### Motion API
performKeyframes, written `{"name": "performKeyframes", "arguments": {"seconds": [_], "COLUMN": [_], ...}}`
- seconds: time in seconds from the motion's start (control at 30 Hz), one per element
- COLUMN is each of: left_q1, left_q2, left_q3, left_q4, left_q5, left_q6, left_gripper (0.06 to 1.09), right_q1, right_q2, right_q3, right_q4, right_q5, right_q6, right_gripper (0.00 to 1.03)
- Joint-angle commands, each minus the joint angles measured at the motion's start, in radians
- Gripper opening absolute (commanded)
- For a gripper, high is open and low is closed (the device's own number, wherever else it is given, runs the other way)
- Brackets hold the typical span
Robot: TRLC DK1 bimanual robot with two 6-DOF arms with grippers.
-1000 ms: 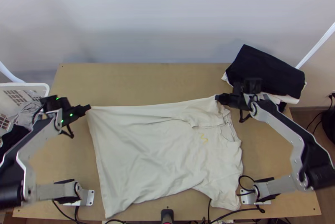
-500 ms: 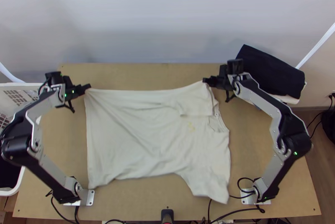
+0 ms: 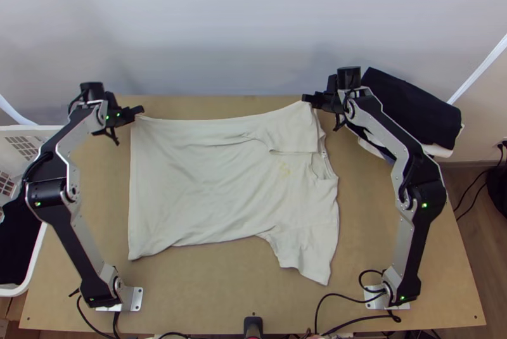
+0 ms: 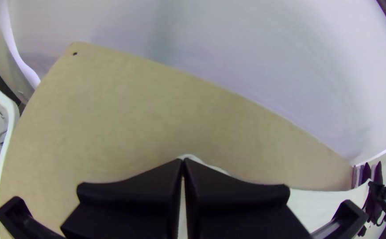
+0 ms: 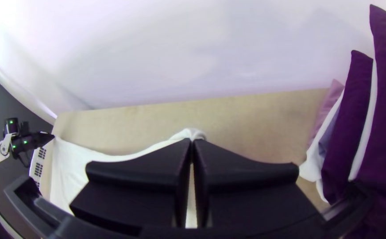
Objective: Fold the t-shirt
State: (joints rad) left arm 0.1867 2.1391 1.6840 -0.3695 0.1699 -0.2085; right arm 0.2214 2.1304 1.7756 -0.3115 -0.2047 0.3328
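The left pincer is closed on the far corner of the hem of a cream short-sleeved fabric t-shirt. The right pincer is closed on the same garment at its sleeve-side far edge. In the left wrist view, the fingertips meet and white fabric shows directly beyond and beneath them; in the right wrist view, a rounded fold of the fabric rises at the closed fingertips. The garment's far edge spans the gap between the two pincers and bows slightly toward the near side. The body extends from this edge toward the near side, spread out with shallow creases, over a light wooden bench. The straight hem runs nearward from the left pincer. One sleeve lies just nearward of the right pincer; the ribbed neckline is located nearward and slightly to the right of the same pincer. The opposite sleeve lies well nearward of it. A small yellow mark is located between the near sleeve and the far one. A pile of folded black and white cloth is located to the right of the right pincer. A white plastic basket with grid openings stands to the left of the left pincer, with black cloth inside.
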Motion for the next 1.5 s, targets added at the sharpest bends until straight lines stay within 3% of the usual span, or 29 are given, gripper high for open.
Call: {"name": "performKeyframes", "arguments": {"seconds": [0.0,0.37,0.8,1.07,1.47], "left_q1": [-0.013,-0.015,0.040,0.046,0.077], "left_q2": [0.054,0.004,-0.033,-0.116,-0.249], "left_q3": [0.125,0.158,0.120,0.077,-0.116], "left_q4": [-0.109,-0.229,-0.264,-0.289,-0.249], "left_q5": [-0.010,0.010,0.016,0.066,0.097], "left_q6": [-0.026,-0.072,-0.074,-0.085,-0.066], "left_gripper": [0.09,0.09,0.09,0.09,0.09], "right_q1": [-0.017,-0.033,-0.045,-0.047,-0.067], "right_q2": [0.034,0.123,0.149,0.183,0.169], "right_q3": [0.064,0.219,0.240,0.397,0.403], "right_q4": [-0.008,-0.172,-0.202,-0.422,-0.549], "right_q5": [0.014,0.014,0.033,0.030,0.031], "right_q6": [0.015,0.061,0.060,0.071,0.054], "right_gripper": [0.03,0.03,0.03,0.03,0.03]}}
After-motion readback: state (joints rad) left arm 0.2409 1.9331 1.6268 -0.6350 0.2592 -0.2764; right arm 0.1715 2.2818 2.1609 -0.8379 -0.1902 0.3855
